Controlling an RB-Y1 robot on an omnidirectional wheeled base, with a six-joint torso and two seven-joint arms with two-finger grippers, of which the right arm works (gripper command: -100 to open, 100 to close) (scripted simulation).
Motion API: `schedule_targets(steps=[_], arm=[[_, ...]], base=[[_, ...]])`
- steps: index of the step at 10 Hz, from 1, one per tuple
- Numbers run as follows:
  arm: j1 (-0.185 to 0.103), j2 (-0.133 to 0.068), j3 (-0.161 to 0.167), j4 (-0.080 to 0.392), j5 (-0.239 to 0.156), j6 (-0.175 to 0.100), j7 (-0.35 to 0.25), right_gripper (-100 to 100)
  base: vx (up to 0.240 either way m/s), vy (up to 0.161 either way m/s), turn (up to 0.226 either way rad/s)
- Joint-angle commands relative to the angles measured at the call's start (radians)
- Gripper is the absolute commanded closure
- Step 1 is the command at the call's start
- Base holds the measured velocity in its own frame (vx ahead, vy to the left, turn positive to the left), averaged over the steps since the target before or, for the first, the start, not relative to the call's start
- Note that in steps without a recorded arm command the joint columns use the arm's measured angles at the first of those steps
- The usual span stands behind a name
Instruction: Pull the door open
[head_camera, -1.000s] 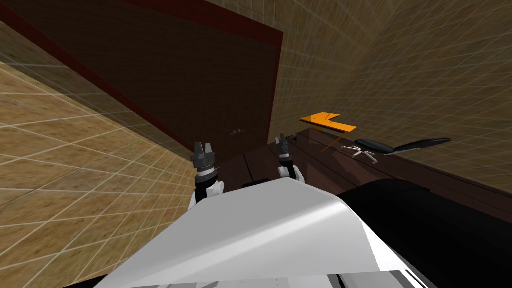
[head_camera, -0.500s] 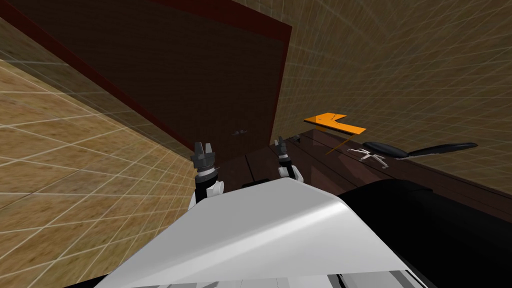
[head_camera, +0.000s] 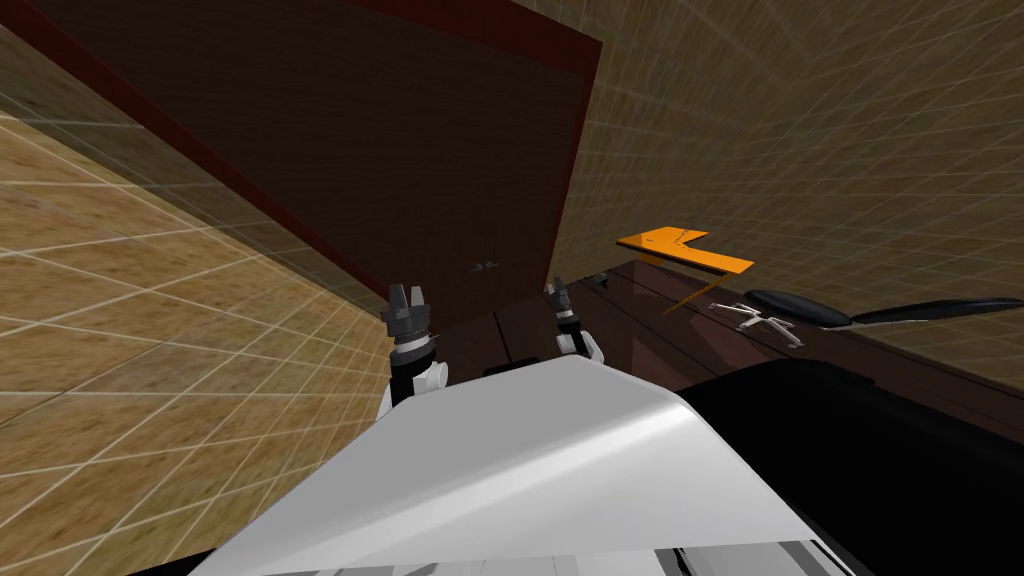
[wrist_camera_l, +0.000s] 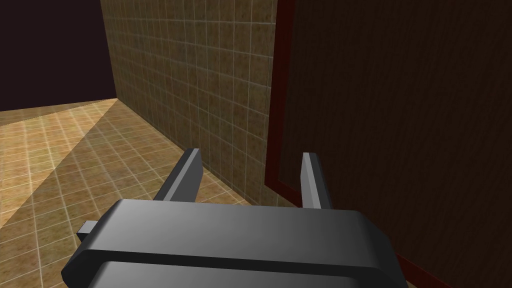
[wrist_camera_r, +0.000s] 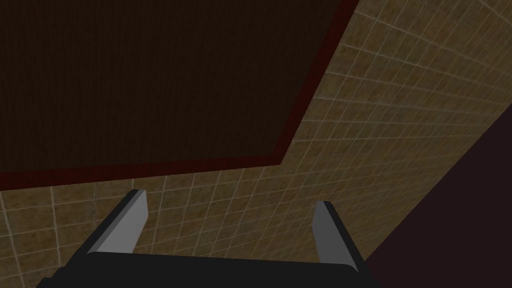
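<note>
With left gripper (wrist_camera_l: 250, 157) and right gripper (wrist_camera_r: 230, 197) both spread wide and empty, first close in squarely on the door (head_camera: 400, 150) handle (head_camera: 484, 266).

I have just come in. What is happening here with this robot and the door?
The robot stands facing a dark brown door set in a dark red frame, and the door looks shut. Both arms are raised toward it. The left tool and the right tool are open and hold nothing. The small grey door handle lies beyond them, between the two, and is not yet touched. The pull has not begun.
</note>
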Motion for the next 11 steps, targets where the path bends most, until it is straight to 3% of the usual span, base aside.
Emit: schedule_targets(steps=[1,11], arm=[[-0.015,-0.009,-0.008,0.045,0.003,-0.01,-0.01,-100],[-0.113,-0.05,-0.053,0.333,0.025,-0.069,-0.065,-100]], base=[[0.093,0.066,0.055],[0.109,0.064,0.059]])
